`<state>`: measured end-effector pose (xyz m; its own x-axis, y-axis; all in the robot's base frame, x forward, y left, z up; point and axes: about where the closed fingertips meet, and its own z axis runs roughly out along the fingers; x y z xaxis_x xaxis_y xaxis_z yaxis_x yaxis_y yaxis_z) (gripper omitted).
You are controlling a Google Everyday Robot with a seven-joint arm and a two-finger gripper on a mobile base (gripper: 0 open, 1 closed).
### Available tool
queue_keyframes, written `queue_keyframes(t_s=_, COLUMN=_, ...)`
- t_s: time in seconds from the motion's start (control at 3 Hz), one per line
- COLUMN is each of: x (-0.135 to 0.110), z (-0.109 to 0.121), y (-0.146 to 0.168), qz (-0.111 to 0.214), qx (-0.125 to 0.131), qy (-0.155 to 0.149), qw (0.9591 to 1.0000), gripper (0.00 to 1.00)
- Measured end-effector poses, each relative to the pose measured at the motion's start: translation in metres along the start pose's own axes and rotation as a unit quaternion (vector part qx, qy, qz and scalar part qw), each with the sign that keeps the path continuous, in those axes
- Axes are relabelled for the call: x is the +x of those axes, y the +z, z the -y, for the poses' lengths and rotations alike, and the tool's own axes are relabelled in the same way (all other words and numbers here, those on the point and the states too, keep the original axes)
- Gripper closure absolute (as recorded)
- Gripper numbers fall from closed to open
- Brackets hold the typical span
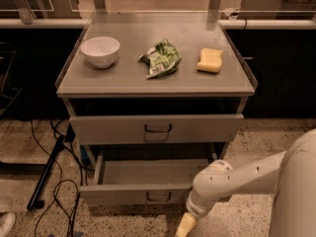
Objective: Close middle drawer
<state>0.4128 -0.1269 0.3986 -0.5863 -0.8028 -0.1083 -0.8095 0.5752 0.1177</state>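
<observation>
The middle drawer (138, 194) is the grey tray standing pulled out below the upper drawer front (158, 128). Its flat front panel carries a small dark loop handle (159, 197), and the tray inside looks empty. My gripper (184, 225) hangs at the end of the white arm, low at the right end of that front panel, close in front of it. Its pale tip shows near the picture's bottom edge. The lowest drawer is hidden under the open one.
On the cart top (123, 80) stand a white bowl (100, 51), a green snack bag (160, 58) and a yellow sponge (210, 60). Black cables and a dark bar (47, 179) lie on the floor at the left. Dark counters run behind.
</observation>
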Motion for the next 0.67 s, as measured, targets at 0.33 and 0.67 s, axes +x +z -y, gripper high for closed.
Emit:
queue_keyframes(t_s=0.33, x=0.0000, z=0.0000, y=0.0000, qz=0.000, qx=0.000, qy=0.000, qw=1.0000, gripper=0.03)
queue_keyframes(t_s=0.67, x=0.0000, z=0.0000, y=0.0000, qz=0.000, qx=0.000, qy=0.000, qw=1.0000, gripper=0.26)
